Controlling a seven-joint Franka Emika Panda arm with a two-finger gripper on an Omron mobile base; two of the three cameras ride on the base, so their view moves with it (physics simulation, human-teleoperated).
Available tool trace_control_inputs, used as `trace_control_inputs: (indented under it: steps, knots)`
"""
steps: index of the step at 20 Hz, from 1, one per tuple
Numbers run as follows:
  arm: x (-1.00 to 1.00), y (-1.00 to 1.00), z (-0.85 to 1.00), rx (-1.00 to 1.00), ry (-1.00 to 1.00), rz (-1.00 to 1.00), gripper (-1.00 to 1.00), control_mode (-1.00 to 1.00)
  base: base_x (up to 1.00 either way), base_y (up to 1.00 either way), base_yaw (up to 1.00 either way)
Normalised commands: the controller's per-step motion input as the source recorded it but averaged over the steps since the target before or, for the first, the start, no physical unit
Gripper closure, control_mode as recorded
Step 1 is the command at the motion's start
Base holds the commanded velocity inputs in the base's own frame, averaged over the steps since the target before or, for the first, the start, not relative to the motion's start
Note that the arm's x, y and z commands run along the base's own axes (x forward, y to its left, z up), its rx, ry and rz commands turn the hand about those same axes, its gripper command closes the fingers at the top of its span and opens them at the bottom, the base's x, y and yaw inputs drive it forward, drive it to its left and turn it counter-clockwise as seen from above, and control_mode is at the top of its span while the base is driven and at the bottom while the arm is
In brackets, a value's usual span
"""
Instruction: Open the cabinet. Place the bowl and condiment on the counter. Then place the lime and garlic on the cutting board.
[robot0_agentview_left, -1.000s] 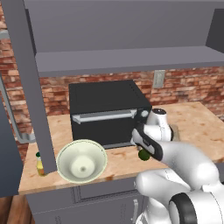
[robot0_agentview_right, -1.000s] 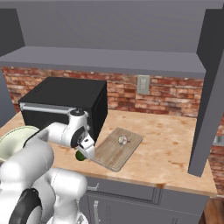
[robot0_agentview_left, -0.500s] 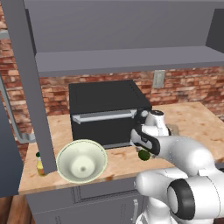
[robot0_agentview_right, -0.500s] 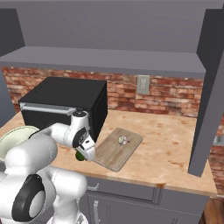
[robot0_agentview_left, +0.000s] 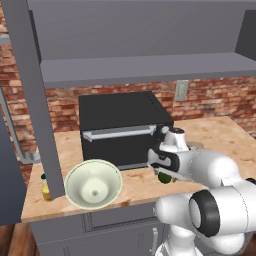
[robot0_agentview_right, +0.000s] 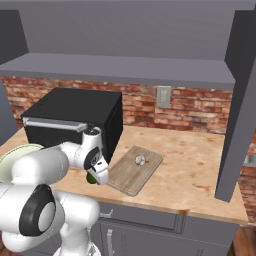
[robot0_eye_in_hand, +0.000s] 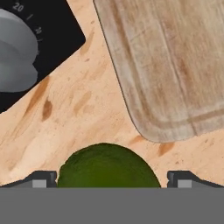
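Observation:
The dark green lime (robot0_eye_in_hand: 107, 166) lies on the tan counter (robot0_eye_in_hand: 78, 113) between my open gripper's (robot0_eye_in_hand: 111, 180) fingertips (robot0_eye_in_hand: 43, 179), just off the cutting board's (robot0_eye_in_hand: 175, 65) rounded corner. From the right, the gripper (robot0_agentview_right: 97, 172) hangs over the lime (robot0_agentview_right: 91, 178), left of the cutting board (robot0_agentview_right: 127, 175), where the garlic (robot0_agentview_right: 140, 160) lies. From the left, the lime (robot0_agentview_left: 165, 177) sits under the gripper (robot0_agentview_left: 162, 170). The bowl (robot0_agentview_left: 93, 185) and the yellow condiment (robot0_agentview_left: 46, 187) stand on the counter (robot0_agentview_left: 220, 135). The cabinet's doors (robot0_agentview_left: 30, 100) stand open.
A black oven (robot0_agentview_left: 125, 127) stands on the counter behind the gripper; its knob (robot0_eye_in_hand: 17, 52) is near the hand. The other open cabinet door (robot0_agentview_right: 240, 100) hangs over the counter's right end. A wall socket (robot0_agentview_right: 163, 96) is on the brick wall.
The gripper has moved down over the lime, and the lime has stayed where it was. The arm's elbow has swung up and away from the cameras.

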Motion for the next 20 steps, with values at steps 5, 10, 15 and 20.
trace_control_inputs:
  steps: [5,10,15,20]
  knots:
    - [0.00,0.00,-0.20,0.00,0.00,-0.04,1.00,-1.00,0.00,0.00,0.00]
    - [0.00,0.00,-0.15,0.00,0.00,-0.04,1.00,-1.00,0.00,0.00,0.00]
    - [-0.07,0.00,0.11,0.00,0.00,-0.02,1.00,-1.00,0.00,0.00,0.00]
    - [-0.23,0.04,0.68,0.00,0.00,-0.03,1.00,-1.00,0.00,0.00,0.00]
